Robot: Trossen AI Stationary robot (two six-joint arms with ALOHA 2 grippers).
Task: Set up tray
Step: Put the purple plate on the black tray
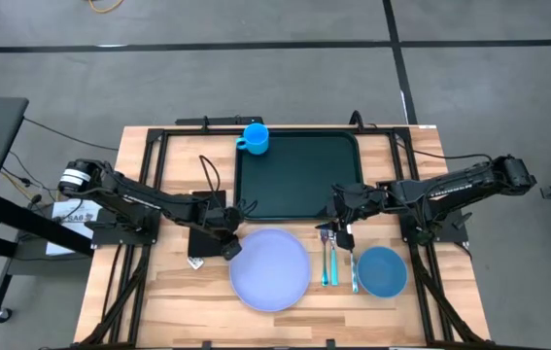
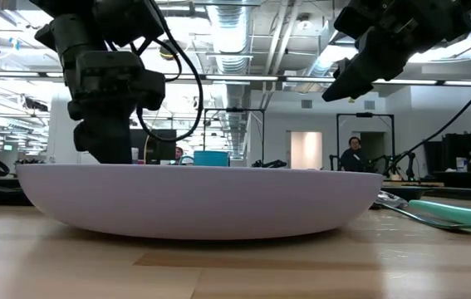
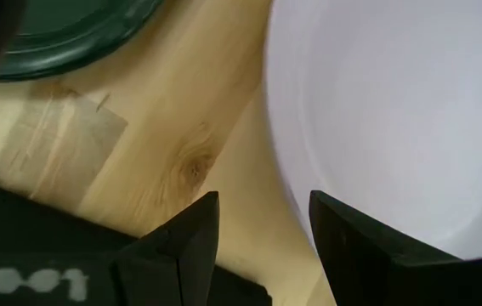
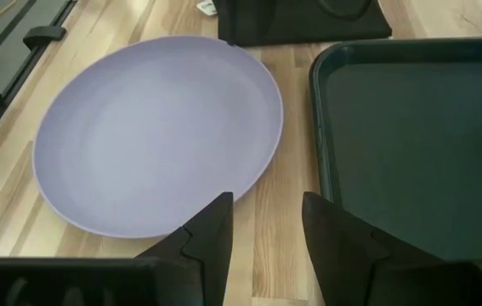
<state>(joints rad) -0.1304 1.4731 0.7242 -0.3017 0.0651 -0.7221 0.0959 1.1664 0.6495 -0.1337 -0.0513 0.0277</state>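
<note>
Dark green, rigid plastic tray with a raised rim looked light, slick, best pinched at its rim; left gripper and right gripper hung nearby, fingers apart and empty.

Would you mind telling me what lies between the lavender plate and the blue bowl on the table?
In the high view, a fork and a teal-handled utensil lie between the plate and the bowl, with a pale-handled piece beside the bowl.
</note>
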